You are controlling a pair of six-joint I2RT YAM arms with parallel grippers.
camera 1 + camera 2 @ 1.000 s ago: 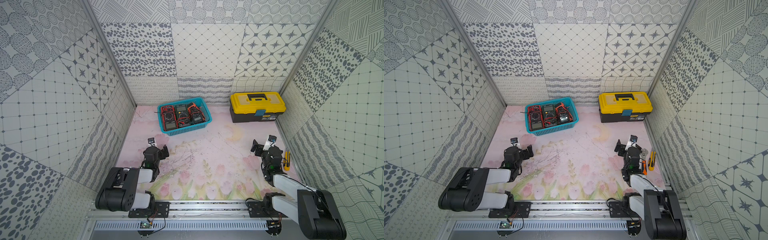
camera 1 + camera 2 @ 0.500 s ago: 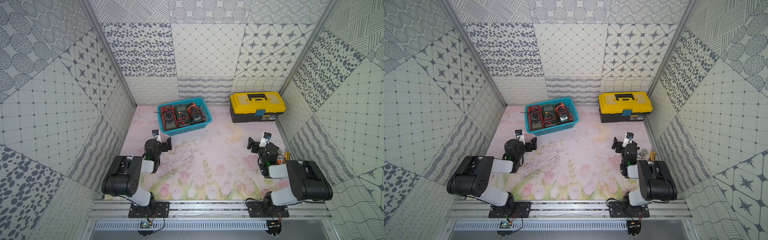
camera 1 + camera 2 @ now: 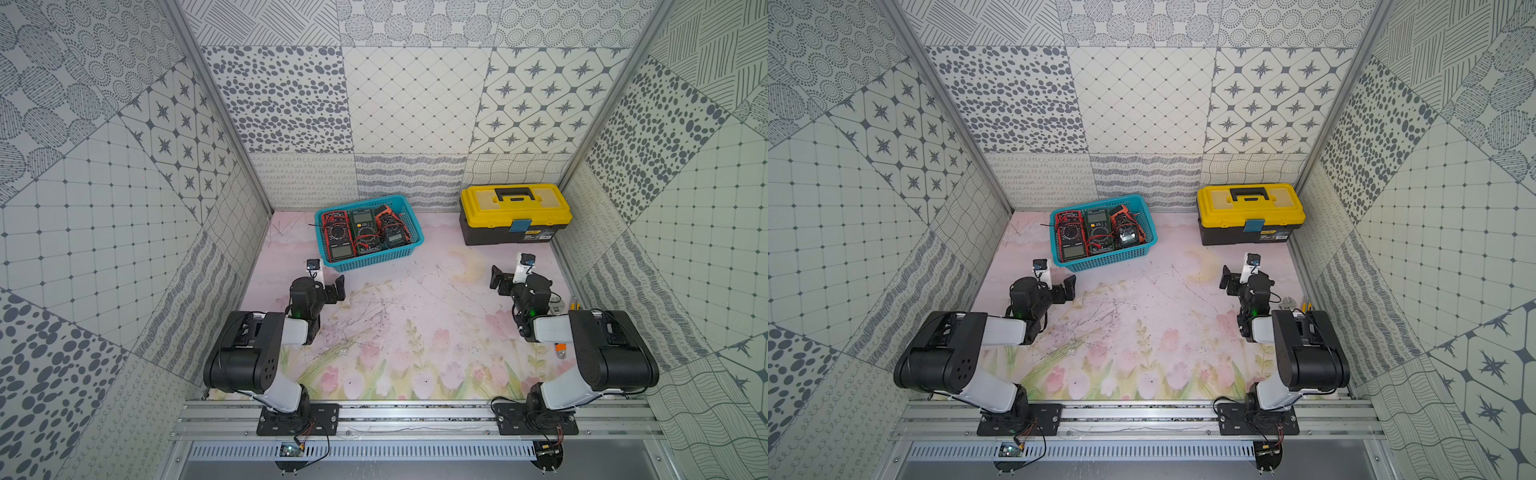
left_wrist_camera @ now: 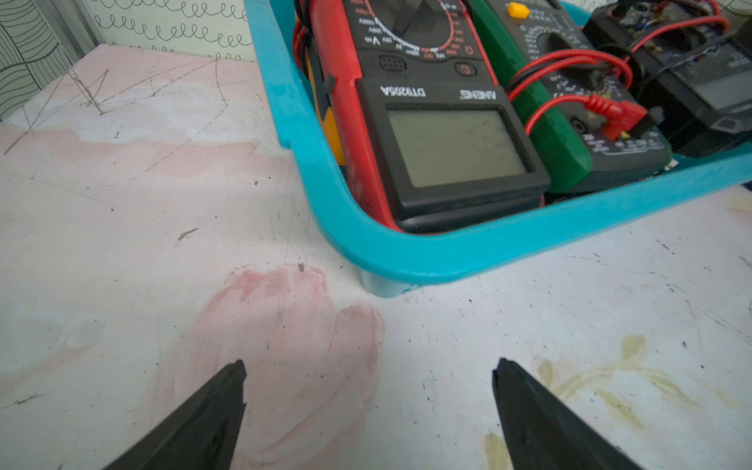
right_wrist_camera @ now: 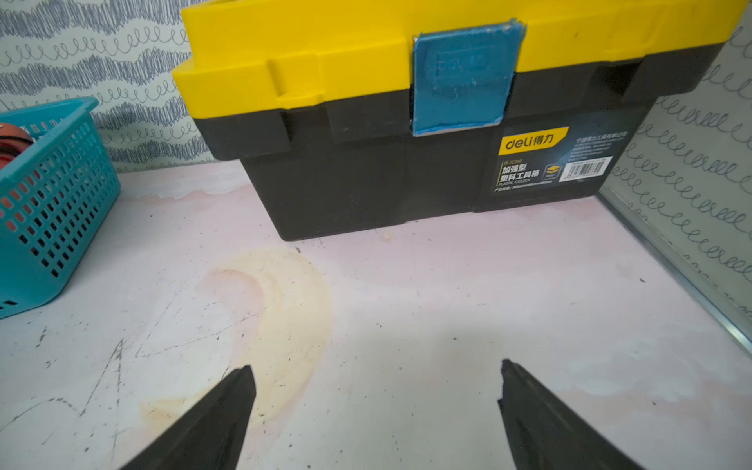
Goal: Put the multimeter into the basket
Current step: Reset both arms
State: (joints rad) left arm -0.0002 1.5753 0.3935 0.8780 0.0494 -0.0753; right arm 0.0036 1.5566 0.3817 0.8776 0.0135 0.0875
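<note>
Three multimeters lie side by side, face up, inside the turquoise basket (image 3: 376, 258) (image 3: 1108, 260) (image 4: 407, 252) (image 5: 49, 203). In both top views they run from the left wall's side: a red-cased multimeter (image 3: 337, 237) (image 3: 1071, 240) (image 4: 447, 142), marked DT9205A under its grey display; a green-cased multimeter (image 3: 365, 232) (image 3: 1098, 232) (image 4: 569, 101); and an orange-and-black multimeter (image 3: 390, 230) (image 3: 1127, 230) (image 4: 712, 89). Red and black test leads (image 4: 569, 65) loop over the green and the orange-and-black units.

The basket has perforated walls and a flared rim. It stands slightly askew on the floral mat (image 3: 415, 311) (image 3: 1142, 316) near the back wall, on the left arm's side of centre. The yellow-lidded black toolbox (image 3: 515, 212) (image 3: 1250, 212) (image 5: 407, 122), its blue latch (image 5: 464, 81) down, sits in the back corner on the right arm's side. A strip of bare mat separates it from the basket.

The left gripper (image 3: 328, 286) (image 4: 368, 366) hovers just short of the basket's near corner. Its jaws are spread wide and nothing is between them. The right gripper (image 3: 511, 278) (image 5: 376, 368) faces the toolbox front, well apart from it, equally wide and empty.

The mat between the two arms lies open. A few small hand tools (image 3: 1296, 305), too small to identify, rest by the right arm along the side wall.
</note>
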